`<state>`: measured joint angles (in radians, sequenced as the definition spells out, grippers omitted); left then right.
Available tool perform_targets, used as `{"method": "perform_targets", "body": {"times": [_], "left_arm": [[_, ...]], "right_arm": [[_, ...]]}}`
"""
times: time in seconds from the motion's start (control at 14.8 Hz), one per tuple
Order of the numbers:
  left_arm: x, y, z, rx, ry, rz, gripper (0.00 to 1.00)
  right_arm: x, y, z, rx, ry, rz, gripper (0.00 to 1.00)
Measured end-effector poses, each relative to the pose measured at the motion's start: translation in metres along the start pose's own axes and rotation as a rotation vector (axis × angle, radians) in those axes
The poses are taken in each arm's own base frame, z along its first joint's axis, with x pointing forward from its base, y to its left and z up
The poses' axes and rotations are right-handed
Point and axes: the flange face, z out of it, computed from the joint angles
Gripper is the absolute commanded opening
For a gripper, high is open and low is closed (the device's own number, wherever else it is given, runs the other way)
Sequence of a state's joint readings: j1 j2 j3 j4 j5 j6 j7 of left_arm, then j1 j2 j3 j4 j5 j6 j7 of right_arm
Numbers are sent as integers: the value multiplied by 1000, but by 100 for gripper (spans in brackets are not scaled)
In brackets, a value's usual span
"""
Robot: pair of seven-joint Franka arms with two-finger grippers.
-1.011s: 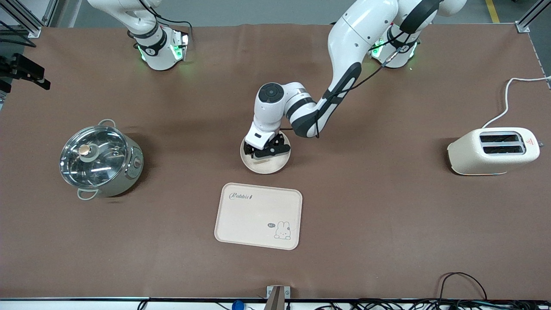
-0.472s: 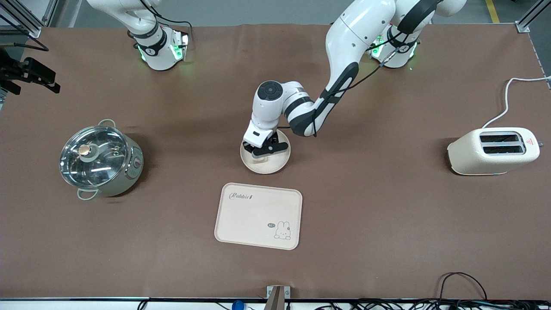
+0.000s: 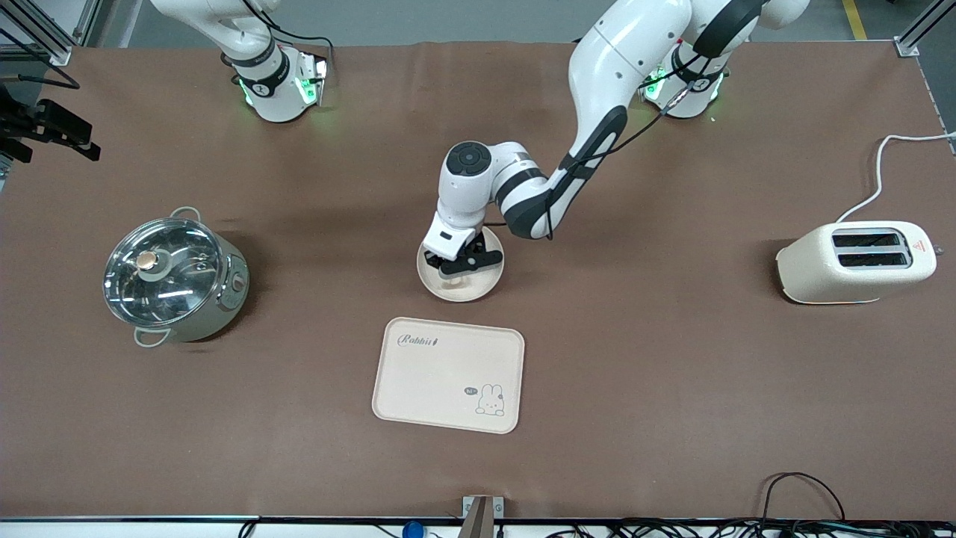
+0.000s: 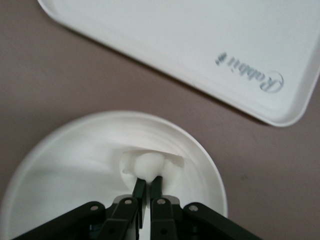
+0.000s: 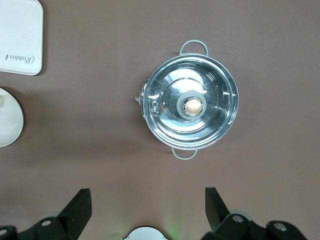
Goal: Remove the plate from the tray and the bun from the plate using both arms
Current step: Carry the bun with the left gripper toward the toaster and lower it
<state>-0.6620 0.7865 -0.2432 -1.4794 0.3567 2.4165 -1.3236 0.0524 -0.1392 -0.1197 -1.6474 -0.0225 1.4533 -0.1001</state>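
Note:
The round cream plate [image 3: 489, 284] lies mid-table, farther from the front camera than the tray. The small pale bun [image 3: 451, 283] sits in it on a paper liner. My left gripper [image 3: 452, 273] is down in the plate, its fingers nearly together and pinching the near edge of the bun [image 4: 150, 165]; the plate rim [image 4: 60, 160] curves around it in the left wrist view. My right gripper [image 3: 52, 133] waits, open and empty, high over the right arm's end of the table. Its fingers [image 5: 80, 207] stand wide apart, and the plate's edge [image 5: 7, 125] shows there too.
A cream rabbit tray [image 3: 448, 373] lies nearer the front camera than the plate. A steel pot with a glass lid [image 3: 173, 273] stands toward the right arm's end. A cream toaster [image 3: 855, 261] with its cord stands toward the left arm's end.
The left gripper's fingers have come together on the bun in the plate. The right gripper has shifted slightly at the table's end.

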Motion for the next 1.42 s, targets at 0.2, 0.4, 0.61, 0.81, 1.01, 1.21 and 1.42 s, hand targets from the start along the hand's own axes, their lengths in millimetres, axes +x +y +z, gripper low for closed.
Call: {"method": "perform_targets", "body": {"times": [0.2, 0.4, 0.61, 0.81, 1.01, 1.21, 1.42], "left_arm": [[88, -45, -67, 84, -41, 126, 0], [179, -127, -112, 103, -96, 239, 0], [237, -221, -96, 92, -166, 300, 0], [259, -297, -58, 39, -169, 334, 2], [258, -346, -12, 14, -178, 350, 18], [256, -364, 9, 9, -203, 340, 66], [258, -367, 11, 7, -204, 337, 100]], "right_arm": [[1, 0, 0, -1, 7, -17, 100], [1, 0, 0, -1, 6, -22, 100], [1, 3, 0, 0, 6, -19, 100], [1, 6, 0, 1, 6, -13, 100], [1, 6, 0, 1, 6, -13, 100], [1, 6, 0, 1, 5, -13, 100], [1, 6, 0, 1, 5, -13, 100]]}}
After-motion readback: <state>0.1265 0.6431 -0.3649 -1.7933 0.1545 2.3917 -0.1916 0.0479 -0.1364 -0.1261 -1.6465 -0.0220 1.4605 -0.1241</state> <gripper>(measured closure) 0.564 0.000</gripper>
